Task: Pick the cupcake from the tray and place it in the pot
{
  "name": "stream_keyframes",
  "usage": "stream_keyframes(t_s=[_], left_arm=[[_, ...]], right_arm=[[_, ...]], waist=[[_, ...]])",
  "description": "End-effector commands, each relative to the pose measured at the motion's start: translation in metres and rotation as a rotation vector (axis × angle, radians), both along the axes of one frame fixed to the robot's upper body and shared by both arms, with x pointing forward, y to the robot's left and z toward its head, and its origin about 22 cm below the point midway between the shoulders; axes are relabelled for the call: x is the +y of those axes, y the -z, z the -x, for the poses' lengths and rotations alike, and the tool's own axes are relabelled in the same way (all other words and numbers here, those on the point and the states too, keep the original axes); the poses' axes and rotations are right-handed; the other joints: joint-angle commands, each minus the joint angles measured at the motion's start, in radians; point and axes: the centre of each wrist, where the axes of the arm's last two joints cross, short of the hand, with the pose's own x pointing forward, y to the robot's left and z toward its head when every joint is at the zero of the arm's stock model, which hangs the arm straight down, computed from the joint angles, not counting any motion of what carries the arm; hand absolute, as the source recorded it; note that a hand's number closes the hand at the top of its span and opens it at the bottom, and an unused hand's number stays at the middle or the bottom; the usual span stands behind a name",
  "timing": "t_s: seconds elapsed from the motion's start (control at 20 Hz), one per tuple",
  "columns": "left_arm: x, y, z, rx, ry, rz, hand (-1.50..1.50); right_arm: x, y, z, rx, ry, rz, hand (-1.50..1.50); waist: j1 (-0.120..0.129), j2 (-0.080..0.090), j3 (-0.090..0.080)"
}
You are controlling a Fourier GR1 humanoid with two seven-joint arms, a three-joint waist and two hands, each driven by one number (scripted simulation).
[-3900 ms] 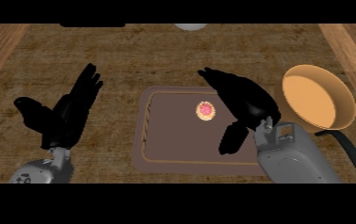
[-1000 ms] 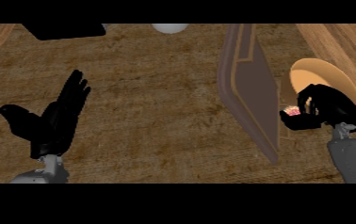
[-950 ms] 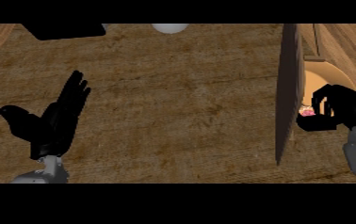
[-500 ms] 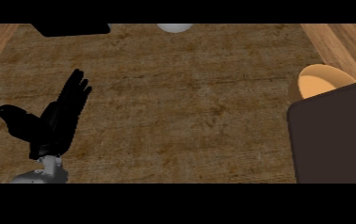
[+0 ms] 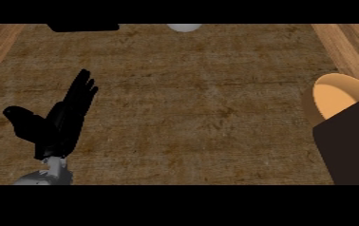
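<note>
1. The left hand (image 5: 60,125) rests open at the view's left, fingers straight and pointing up, thumb spread out to its own left, holding nothing. The right hand shows nowhere, so I cannot tell whether it is apart or clamped on anything.

2. The cupcake is not visible: not on the counter (image 5: 196,101) and not in the visible part of the pot (image 5: 333,99), which sits far to the right of the left hand, at the view's right edge. It may be hidden in the unseen right hand or behind what covers the pot.

3. A dark brown slab (image 5: 340,149), possibly the tray, stands below the pot, well right of the left hand, and hides the pot's lower rim. If that is the tray out of place, it could block the pot's mouth or nudge the pot.

4. Main risk: with the right hand and the cupcake out of sight, a release cannot be checked against the rim. The cupcake could land on the slab or the counter instead of inside.

5. Lesser risk: the left hand is too far off to steady the pot if it shifts.

6. A white object (image 5: 184,27) and a dark object (image 5: 82,27) lie beyond the left hand's fingertips, clear of any likely path.
</note>
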Motion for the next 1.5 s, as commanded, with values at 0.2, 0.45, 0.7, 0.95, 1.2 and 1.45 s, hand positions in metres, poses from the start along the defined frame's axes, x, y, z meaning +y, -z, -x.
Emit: stream_keyframes(t_s=[0.2,0.45,0.7,0.95,1.2,1.45], left_arm=[[-0.022,-0.003,-0.005,-0.026,0.048,-0.020,0.00],[-0.016,0.005,-0.012,-0.024,0.055,-0.012,0.00],[-0.021,0.000,-0.012,-0.007,0.067,0.015,0.00],[-0.017,-0.002,-0.020,-0.017,0.046,0.003,0.00],[-0.004,-0.007,-0.032,-0.014,0.052,0.003,0.00],[-0.011,0.006,-0.013,-0.023,0.045,-0.011,0.00]], right_arm=[[0.025,-0.062,-0.011,-0.076,-0.031,-0.077,1.50],[0.039,-0.066,-0.042,-0.012,0.013,-0.120,1.50],[0.045,-0.047,-0.083,0.012,0.046,-0.137,1.50],[0.036,-0.011,-0.117,0.050,0.028,-0.149,1.50],[0.046,0.007,-0.147,0.184,-0.035,-0.130,1.50],[0.049,0.049,-0.167,0.263,0.038,-0.409,-1.50]], waist=[[0.050,0.011,0.000],[0.051,0.013,0.000],[0.056,0.014,0.001],[0.048,0.013,0.002],[0.051,0.014,0.001],[0.054,0.011,0.002]])
